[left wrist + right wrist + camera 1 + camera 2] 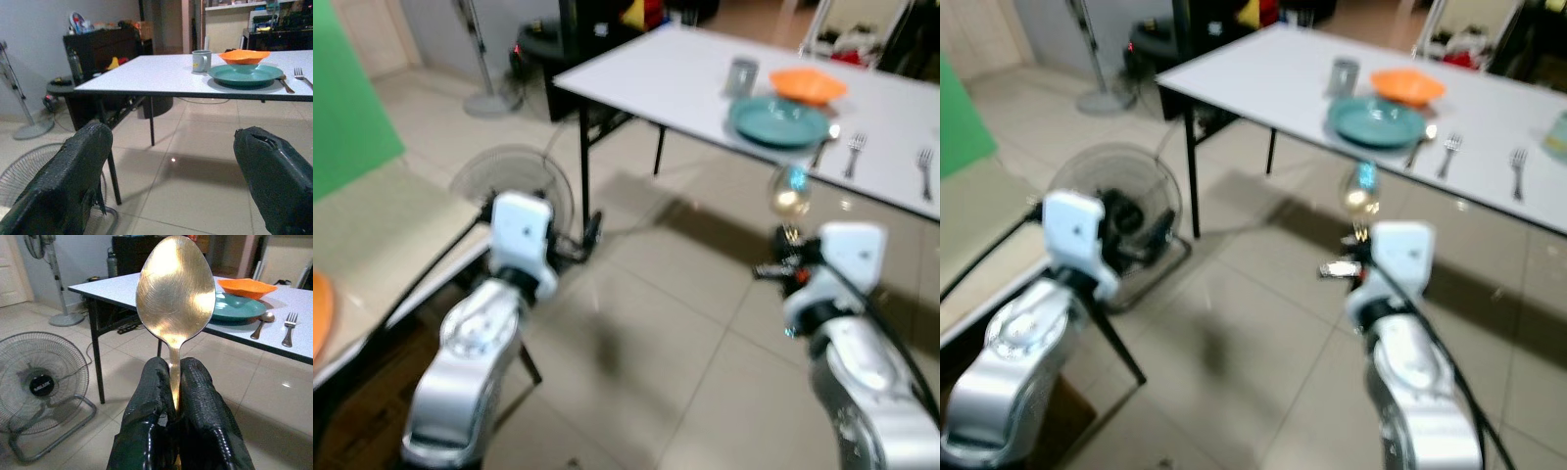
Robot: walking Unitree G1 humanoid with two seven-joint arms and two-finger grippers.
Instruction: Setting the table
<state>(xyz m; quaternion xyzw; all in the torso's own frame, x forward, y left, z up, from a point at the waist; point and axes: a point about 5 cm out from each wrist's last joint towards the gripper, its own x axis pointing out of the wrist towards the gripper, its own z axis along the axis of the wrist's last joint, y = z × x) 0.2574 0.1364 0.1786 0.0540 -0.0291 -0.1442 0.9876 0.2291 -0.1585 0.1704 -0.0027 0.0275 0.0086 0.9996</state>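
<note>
One white desk (pixel 666 83) carries a teal plate (pixel 778 120), orange bowl (pixel 808 84), mug (pixel 741 74) and forks (pixel 854 152); right hand (pixel 175 396) grips a spoon (pixel 175 296) upright, bowl upward, short of the desk; left hand (pixel 171 166) gapes empty.

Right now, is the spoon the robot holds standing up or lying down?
Standing up. The right gripper pinches the spoon by its handle, bowl pointing upward.
</note>
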